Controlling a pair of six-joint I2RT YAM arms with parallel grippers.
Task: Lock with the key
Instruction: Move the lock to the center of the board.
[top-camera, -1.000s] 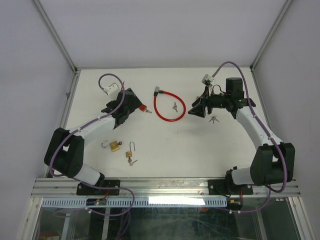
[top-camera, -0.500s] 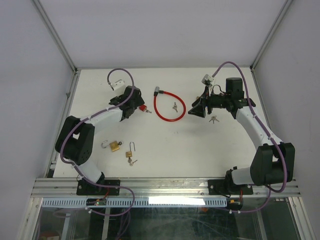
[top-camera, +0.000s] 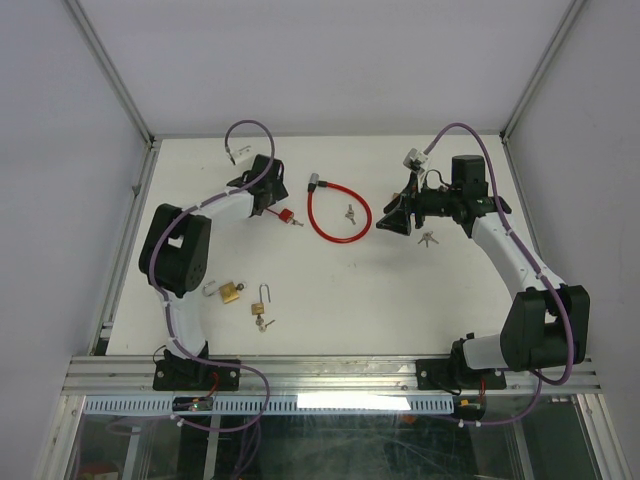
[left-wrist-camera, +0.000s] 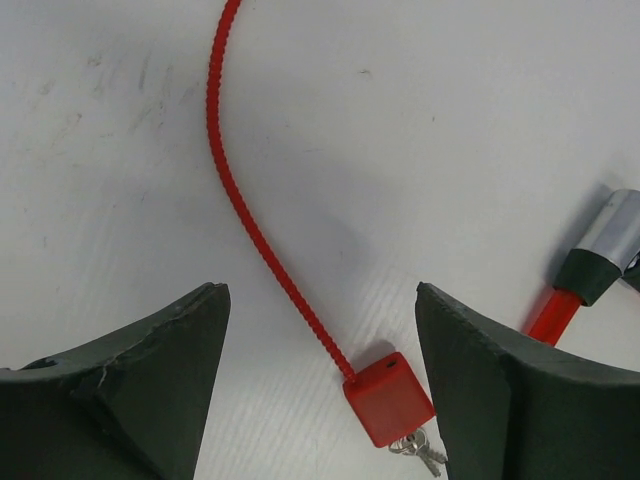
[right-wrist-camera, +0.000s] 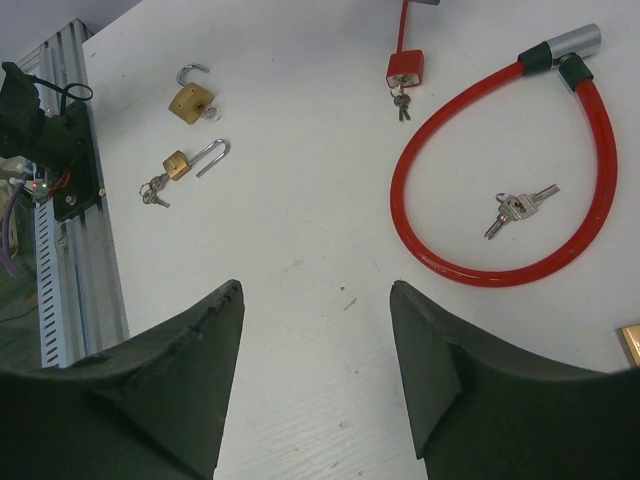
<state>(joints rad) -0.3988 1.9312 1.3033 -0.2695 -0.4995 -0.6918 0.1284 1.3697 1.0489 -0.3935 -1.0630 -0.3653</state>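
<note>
Left wrist: your left tool (left-wrist-camera: 320, 292) has jaws apart, framing the red cable padlock (left-wrist-camera: 390, 398) and its keys (left-wrist-camera: 421, 452) on the worktop (left-wrist-camera: 420, 120). Right tool (right-wrist-camera: 315, 287) apart, empty.

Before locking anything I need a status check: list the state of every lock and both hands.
Left brass padlock: shackle open.
Right brass padlock: shackle open.
Small red lock: key apparently inserted.
Red cable loop: ends joined; key bunch loose inside.
Left hand: open, empty.
Right hand: open, empty.

Small red cable padlock (left-wrist-camera: 390, 398), lying flat just left of the red cable loop, keys (left-wrist-camera: 418, 452) at its body, thin ribbed cable trailing off.
</note>
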